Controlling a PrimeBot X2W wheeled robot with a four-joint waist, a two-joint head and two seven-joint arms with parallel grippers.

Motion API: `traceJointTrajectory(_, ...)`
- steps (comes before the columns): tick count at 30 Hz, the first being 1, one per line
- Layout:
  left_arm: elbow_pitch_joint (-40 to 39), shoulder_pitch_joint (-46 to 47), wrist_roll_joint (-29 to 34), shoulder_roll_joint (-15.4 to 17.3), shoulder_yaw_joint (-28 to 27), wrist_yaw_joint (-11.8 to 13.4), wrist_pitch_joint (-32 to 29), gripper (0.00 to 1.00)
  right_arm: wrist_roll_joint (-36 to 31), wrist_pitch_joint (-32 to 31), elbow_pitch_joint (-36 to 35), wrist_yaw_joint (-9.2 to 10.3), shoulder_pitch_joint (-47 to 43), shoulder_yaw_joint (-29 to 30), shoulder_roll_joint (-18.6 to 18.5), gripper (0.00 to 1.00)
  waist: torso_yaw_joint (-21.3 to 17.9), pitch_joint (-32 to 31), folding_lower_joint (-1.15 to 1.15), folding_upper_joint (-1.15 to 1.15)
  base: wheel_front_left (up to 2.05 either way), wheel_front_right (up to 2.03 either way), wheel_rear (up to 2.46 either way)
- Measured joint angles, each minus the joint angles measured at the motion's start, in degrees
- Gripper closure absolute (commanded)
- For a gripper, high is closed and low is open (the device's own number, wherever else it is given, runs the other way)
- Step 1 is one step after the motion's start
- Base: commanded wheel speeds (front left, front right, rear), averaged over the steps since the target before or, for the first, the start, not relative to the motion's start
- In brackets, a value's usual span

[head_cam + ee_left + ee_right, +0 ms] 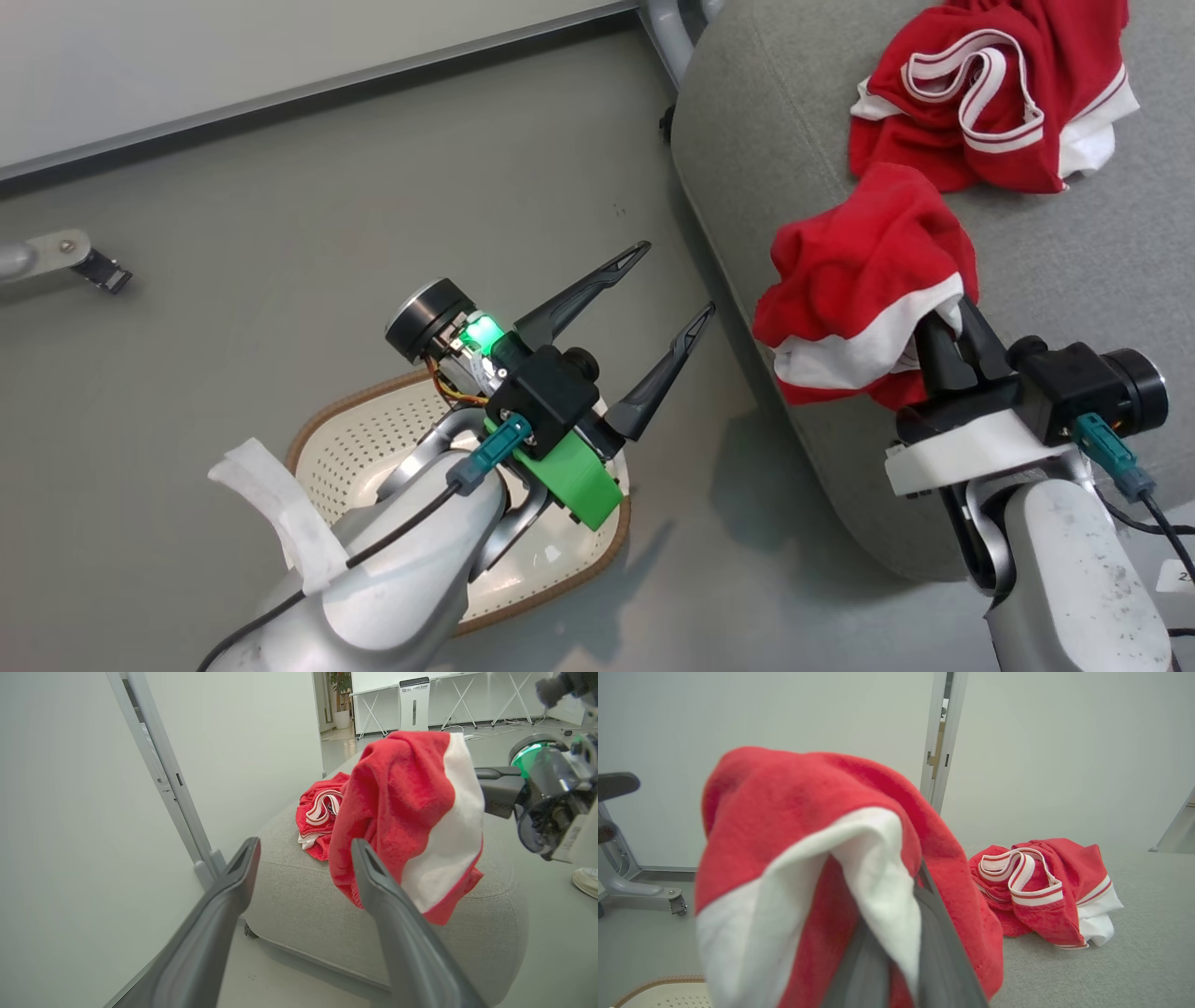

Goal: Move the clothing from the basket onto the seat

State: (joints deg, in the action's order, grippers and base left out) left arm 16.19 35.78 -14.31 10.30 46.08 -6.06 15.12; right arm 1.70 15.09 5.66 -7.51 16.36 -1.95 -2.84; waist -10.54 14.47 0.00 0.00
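Note:
My right gripper (pixel 945 329) is shut on a red garment with a white band (pixel 864 289), held over the left edge of the grey seat (pixel 1074 271). The same garment (pixel 411 812) hangs in front of my left wrist camera and drapes over my right fingers (pixel 934 933) as the held garment (pixel 808 858). A second red garment with white striped trim (pixel 994 89) lies crumpled on the seat further back, also visible as a heap (pixel 1041 891) on the cushion. My left gripper (pixel 677 280) stands open above the cream basket (pixel 373 439), nothing between its fingers.
Grey floor lies left of the seat. A chair base with a caster (pixel 65 257) sits at the far left, its wheel (pixel 677 905) near the wall. A metal frame post (pixel 163 774) stands by the seat's back corner. A shoe (pixel 586 882) is at the right.

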Motion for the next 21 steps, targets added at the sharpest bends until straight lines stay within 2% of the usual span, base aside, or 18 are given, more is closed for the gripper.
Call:
traceJointTrajectory(10,-0.1,0.0,0.6,0.7,0.7,-0.1,0.0,0.00,1.4,0.0,-1.1,0.00,-3.0,4.5,0.0,1.00,-4.5,2.6,0.00,0.00,0.00,0.00,0.00)
traceJointTrajectory(16,-0.2,0.0,0.8,0.9,0.7,-0.2,0.0,0.00,3.3,0.0,-1.6,0.00,-2.7,4.8,0.0,1.00,-5.2,3.8,0.00,0.00,0.00,0.00,0.00)
traceJointTrajectory(21,-0.4,0.1,0.8,1.3,0.4,-0.3,0.0,0.00,3.1,0.0,-2.5,0.00,2.1,4.8,0.0,1.00,-5.2,5.1,0.00,0.00,0.00,0.00,0.00)
